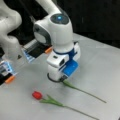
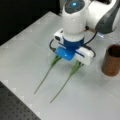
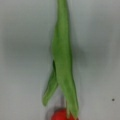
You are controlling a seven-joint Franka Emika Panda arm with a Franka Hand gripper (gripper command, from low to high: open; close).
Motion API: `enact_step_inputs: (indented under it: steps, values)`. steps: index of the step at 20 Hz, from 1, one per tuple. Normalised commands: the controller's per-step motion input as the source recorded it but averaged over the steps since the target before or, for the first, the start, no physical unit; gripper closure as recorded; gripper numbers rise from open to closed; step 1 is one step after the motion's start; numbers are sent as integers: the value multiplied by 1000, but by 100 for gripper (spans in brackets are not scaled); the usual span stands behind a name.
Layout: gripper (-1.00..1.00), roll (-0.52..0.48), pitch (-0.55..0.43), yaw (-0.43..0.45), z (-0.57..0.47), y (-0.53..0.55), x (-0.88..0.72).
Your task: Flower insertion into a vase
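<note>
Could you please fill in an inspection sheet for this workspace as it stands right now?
Surface: grey table, flat; a dark perforated strip shows at a front view's bottom left.
Job's things: two flowers lie flat on the table. One shows its red head and leaves in full; the other has its upper end hidden under the gripper. The vase stands upright at a front view's right, mouth empty, apart from both flowers.
Clutter: nothing seen.
Grippers: the gripper is low over the flowers' upper ends; fingertips hidden; wrist view shows a leaf and red head directly below.
Cables: a dark cable loops at the wrist.
Surroundings: black backdrop.
</note>
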Motion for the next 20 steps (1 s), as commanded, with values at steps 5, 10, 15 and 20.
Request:
enact_step_inputs:
  steps: [5,10,15,20]
  values:
    - [-100,13,47,52,-104,20,250]
    - [-100,-16,79,27,-161,39,322]
    - [-100,-27,100,52,-102,20,328]
    - [-100,-28,97,87,-50,34,295]
